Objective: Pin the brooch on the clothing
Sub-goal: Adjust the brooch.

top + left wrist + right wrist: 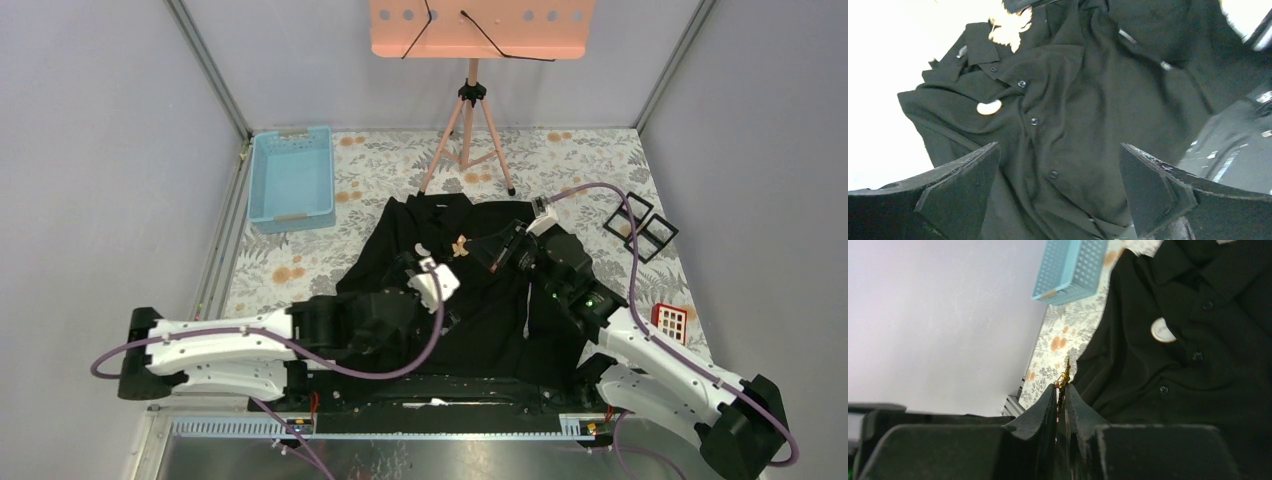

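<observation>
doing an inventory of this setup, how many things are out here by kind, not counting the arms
black shirt: 1
blue basket: 1
pink stand: 1
black square frames: 2
red and white block: 1
white round disc on the shirt: 1
gold brooch: 1
total: 8

Black collared shirt (490, 300) lying spread out, small gold brooch (1064, 376) pinched edge-on in right gripper (1060, 391)

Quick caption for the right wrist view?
Right hand pinching the gold brooch near the black shirt.
</observation>
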{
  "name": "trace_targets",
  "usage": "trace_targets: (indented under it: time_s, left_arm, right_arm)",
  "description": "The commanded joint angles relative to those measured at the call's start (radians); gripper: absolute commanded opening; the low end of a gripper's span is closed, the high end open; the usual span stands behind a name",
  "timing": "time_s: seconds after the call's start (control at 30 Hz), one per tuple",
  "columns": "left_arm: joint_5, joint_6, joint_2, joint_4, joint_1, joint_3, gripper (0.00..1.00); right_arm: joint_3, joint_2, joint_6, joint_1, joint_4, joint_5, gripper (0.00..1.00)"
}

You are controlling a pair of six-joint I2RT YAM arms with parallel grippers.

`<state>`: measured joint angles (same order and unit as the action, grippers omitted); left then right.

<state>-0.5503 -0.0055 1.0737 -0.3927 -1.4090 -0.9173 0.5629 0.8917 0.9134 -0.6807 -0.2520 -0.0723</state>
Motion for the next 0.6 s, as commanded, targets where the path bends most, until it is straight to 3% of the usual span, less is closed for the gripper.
trace_targets:
  time_s: [0.0, 0.2, 0.37, 0.57]
  left_arm:
    - [0.062, -0.311, -0.112, 0.013, 0.034, 0.039, 0.99]
    - [0.362, -0.522, -0.248, 0.252, 0.237, 0.121, 0.99]
    - [0.539, -0.619, -0.283, 0.419, 0.342, 0.133, 0.99]
    - [0.716, -0.828, -0.286, 0.762, 0.403, 0.214, 0.96]
  right_arm:
    - [-0.024, -0.082, -0.163, -0.005, -0.193, -0.089, 0.00]
    - [-0.112, -0.198, -0.178, -0.006, -0.357, -0.180, 0.00]
    - [-0.154, -0.240, -0.135, -0.006, -0.476, -0.212, 0.00]
    - [-0.143, -0.246, -0.095, -0.006, -0.590, -0.249, 0.00]
